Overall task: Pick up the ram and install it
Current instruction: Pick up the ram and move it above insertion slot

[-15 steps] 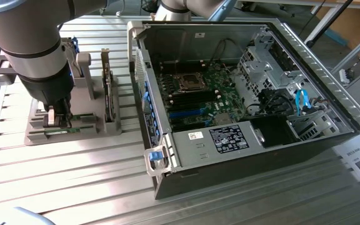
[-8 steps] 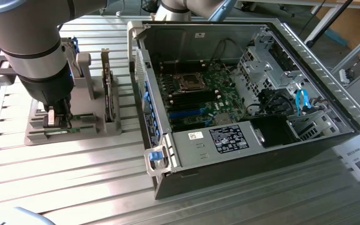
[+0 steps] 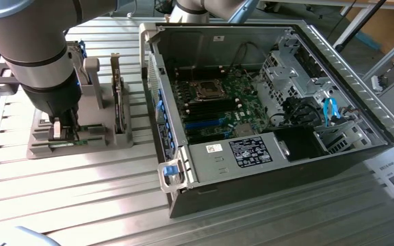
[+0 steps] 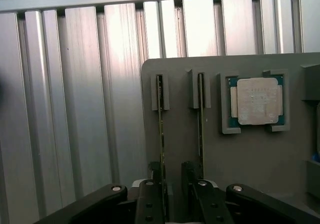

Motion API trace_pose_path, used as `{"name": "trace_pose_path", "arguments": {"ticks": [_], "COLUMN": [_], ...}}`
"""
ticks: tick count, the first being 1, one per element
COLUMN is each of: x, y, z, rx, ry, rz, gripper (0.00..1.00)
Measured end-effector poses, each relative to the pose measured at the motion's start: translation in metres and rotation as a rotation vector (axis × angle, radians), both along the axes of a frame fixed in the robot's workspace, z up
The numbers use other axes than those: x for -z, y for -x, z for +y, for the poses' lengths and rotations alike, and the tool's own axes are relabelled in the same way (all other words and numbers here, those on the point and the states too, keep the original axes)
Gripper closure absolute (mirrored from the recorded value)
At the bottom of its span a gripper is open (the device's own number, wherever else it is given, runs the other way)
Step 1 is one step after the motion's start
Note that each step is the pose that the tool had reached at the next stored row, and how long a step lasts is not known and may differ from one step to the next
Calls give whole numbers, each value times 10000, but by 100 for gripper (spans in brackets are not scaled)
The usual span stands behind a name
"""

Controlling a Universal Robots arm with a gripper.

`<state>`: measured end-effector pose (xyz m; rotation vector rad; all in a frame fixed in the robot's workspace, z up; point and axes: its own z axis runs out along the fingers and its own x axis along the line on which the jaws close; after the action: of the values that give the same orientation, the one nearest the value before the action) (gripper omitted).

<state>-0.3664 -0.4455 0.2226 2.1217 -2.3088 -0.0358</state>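
Two ram sticks stand on edge in slots of a grey holder. In the wrist view one ram stick runs down to my gripper, and a second ram stick stands beside it, nearer the silver processor chip. My gripper is open, its black fingers low over the holder, with the first stick's end close against one finger's inner side; nothing is gripped. In the exterior view the gripper hangs over the holder at the exterior view's left.
An upright expansion card stands in the holder, right of the arm in the exterior view. The open computer case lies to the exterior view's right, with its motherboard exposed. Everything sits on a ribbed aluminium table.
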Motion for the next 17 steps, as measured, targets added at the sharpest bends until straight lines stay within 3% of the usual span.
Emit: {"name": "trace_pose_path", "arguments": {"ticks": [17], "x": [51], "y": [0], "z": [-18], "rx": [1], "ry": [0], "rz": [-2], "gripper": [70]}}
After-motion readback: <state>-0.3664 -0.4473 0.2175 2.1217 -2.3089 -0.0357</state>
